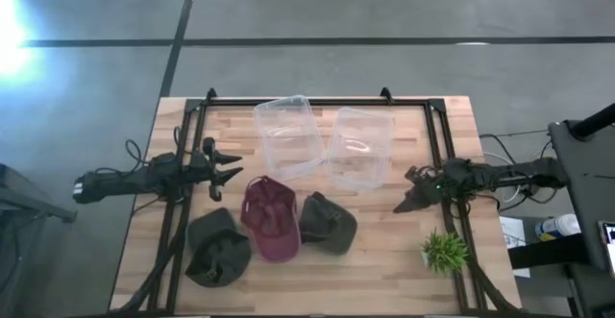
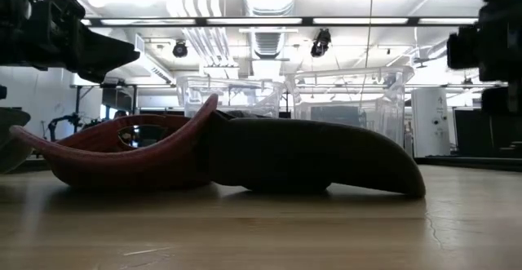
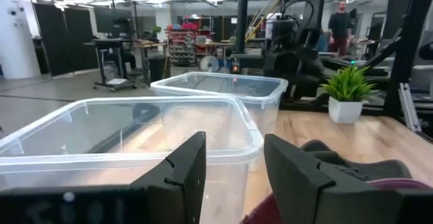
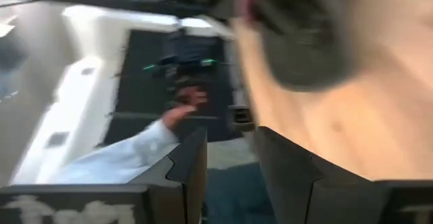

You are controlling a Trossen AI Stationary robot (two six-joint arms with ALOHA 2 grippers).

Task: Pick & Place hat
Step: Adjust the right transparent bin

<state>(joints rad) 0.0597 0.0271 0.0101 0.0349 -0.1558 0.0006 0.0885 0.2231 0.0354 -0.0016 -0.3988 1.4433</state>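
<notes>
Three hats lie on the wooden table in the high view: a dark green one (image 1: 216, 248), a maroon one (image 1: 271, 220) and a dark olive one (image 1: 327, 223) side by side. In the low view the maroon hat (image 2: 122, 152) rests against the olive hat (image 2: 318, 160). My left gripper (image 1: 227, 170) hovers open left of the maroon hat, touching nothing. Its wrist view looks past the open left gripper (image 3: 234, 176) at a clear bin (image 3: 128, 126). My right gripper (image 1: 407, 199) is open, right of the olive hat; its tilted wrist view shows the right gripper (image 4: 230, 163) and a dark hat (image 4: 304, 41).
Two clear plastic bins (image 1: 288, 135) (image 1: 360, 148) stand behind the hats. A small potted plant (image 1: 444, 252) stands near the right front corner. A black frame (image 1: 434, 131) borders the table. A person's hand and white sleeve (image 4: 122, 158) show beyond the table edge.
</notes>
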